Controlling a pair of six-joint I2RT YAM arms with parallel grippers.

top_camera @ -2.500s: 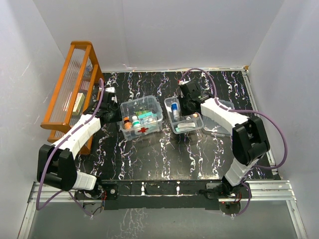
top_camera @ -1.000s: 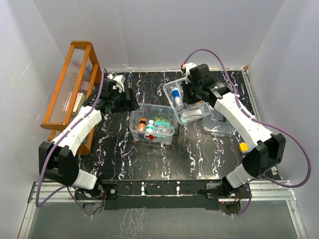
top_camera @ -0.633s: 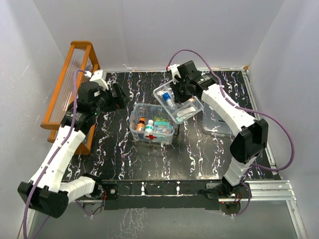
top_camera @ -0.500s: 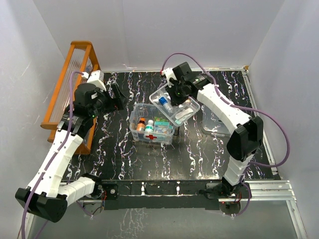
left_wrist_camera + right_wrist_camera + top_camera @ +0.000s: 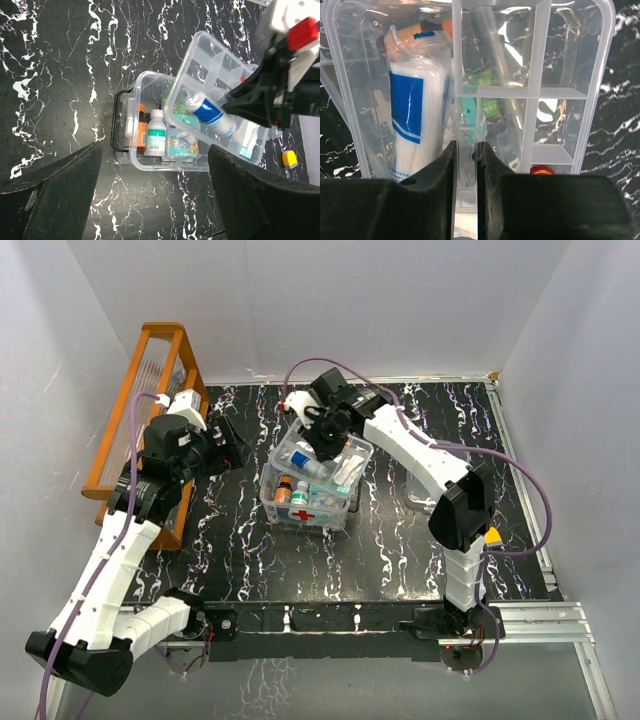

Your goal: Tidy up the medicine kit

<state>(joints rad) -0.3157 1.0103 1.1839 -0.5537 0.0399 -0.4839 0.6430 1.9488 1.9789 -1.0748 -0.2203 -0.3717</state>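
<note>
**While the divided tray [image 5: 207,55] is held above the box [image 5: 297,516]: positions noted**

Where the right hand [image 5: 465,150] meets the divided tray, its two fingers are clenched on a clear divider inside the tray. The divided tray is held tilted, overlapping part of the box's opening. Whether it touches the box rim cannot be told. A blue-and-white roll [image 5: 210,112] is lodged in one long compartment of the tray. The box, marked with a red cross on its near wall, is set on the worktop [image 5: 380,550] near the middle. A white bottle [image 5: 156,132] and an amber bottle [image 5: 141,136] are seen side by side inside it. The left hand [image 5: 232,440] is held released and empty above the worktop, left of the box and near the orange rack [image 5: 140,410].
</note>
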